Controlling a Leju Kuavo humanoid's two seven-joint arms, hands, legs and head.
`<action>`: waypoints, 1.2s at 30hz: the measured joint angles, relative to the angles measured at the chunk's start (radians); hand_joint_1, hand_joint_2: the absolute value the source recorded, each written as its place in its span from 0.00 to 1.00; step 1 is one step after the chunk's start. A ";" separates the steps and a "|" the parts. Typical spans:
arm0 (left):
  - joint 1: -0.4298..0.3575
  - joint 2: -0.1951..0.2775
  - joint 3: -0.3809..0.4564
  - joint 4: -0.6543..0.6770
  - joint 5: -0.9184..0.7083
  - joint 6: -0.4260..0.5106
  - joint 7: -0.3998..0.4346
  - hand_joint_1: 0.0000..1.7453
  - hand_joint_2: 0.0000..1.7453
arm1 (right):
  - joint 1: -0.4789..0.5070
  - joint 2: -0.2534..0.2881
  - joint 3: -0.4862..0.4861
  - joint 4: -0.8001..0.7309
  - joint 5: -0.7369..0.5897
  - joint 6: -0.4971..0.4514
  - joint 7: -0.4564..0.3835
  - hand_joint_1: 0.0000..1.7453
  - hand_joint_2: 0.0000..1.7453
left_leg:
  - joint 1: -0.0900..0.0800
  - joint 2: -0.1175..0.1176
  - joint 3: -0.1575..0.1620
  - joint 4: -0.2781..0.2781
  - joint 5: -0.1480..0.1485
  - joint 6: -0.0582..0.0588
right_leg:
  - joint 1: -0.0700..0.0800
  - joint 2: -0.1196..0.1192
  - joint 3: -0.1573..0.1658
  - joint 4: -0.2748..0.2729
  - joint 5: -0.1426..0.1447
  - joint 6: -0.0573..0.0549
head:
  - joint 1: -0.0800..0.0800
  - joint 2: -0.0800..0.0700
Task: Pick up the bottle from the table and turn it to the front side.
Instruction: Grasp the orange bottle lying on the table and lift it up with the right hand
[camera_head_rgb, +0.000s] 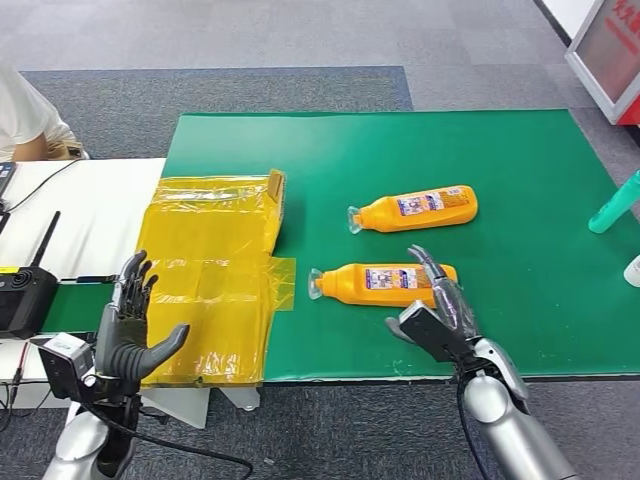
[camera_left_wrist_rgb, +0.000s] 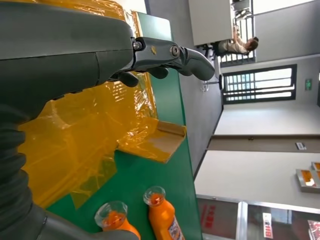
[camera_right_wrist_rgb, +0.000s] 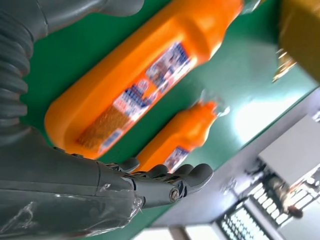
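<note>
On the green bench (camera_head_rgb: 528, 300), the nearer bottle (camera_head_rgb: 381, 282) lies flat, cap toward 9 o'clock, with a second bottle (camera_head_rgb: 413, 209) beyond it. Step in hand, as judged: the reach before grasping. The right hand (camera_head_rgb: 436, 312) hovers at the bottle's base end — fingers (camera_head_rgb: 427, 262) released, holding nothing, just above its body. Next: close around it and lift. The left hand (camera_head_rgb: 130, 335) is idle, spread.

Bright even light; blurred right-wrist view

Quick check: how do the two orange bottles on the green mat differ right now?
The near bottle lies right by the right hand; the far bottle lies clear of it. The near bottle lies level across the mat; the far bottle is slightly angled. Both lie flat, caps toward the yellow bag, labels up.
</note>
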 joint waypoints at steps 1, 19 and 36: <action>0.000 -0.001 0.000 -0.001 -0.003 0.000 0.003 0.00 1.00 | -0.008 0.000 0.001 0.005 0.033 -0.016 0.015 0.00 1.00 | 0.000 0.000 0.000 0.000 0.000 0.000 | 0.000 0.000 0.000 0.000 0.000 0.000 | 0.000 0.000; -0.006 -0.028 -0.001 -0.045 -0.025 -0.039 0.026 0.00 1.00 | -0.388 0.004 0.155 0.565 0.633 -0.068 0.289 0.00 1.00 | 0.000 0.000 0.000 0.000 0.003 0.001 | 0.000 0.000 0.000 0.000 0.003 0.000 | 0.000 0.000; -0.010 -0.035 -0.001 -0.060 -0.015 -0.056 -0.002 0.00 1.00 | -0.538 0.025 0.262 0.816 0.720 -0.011 0.262 0.00 1.00 | 0.000 0.000 0.000 0.000 0.004 0.001 | 0.000 0.000 0.000 0.000 0.004 0.000 | 0.000 0.000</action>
